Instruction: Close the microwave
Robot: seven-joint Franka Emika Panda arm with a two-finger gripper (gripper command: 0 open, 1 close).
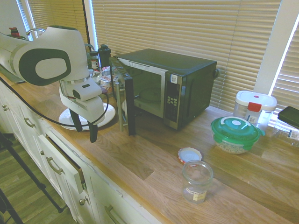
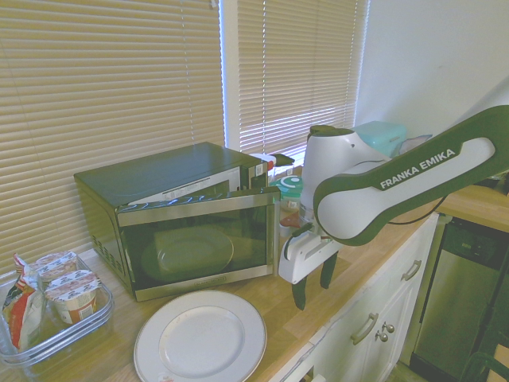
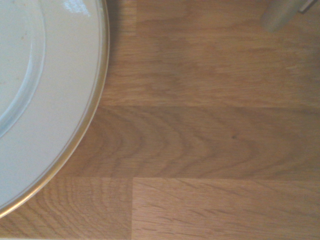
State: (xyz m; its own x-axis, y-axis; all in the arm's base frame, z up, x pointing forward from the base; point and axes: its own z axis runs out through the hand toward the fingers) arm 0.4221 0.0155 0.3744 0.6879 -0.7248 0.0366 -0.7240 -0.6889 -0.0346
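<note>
A white plate (image 2: 200, 341) lies on the wooden countertop (image 2: 318, 306) in front of the microwave (image 2: 179, 219), whose door (image 2: 199, 243) stands ajar, while the gripper (image 2: 312, 285), empty with fingers spread apart, hangs just beside the door's free edge.
</note>
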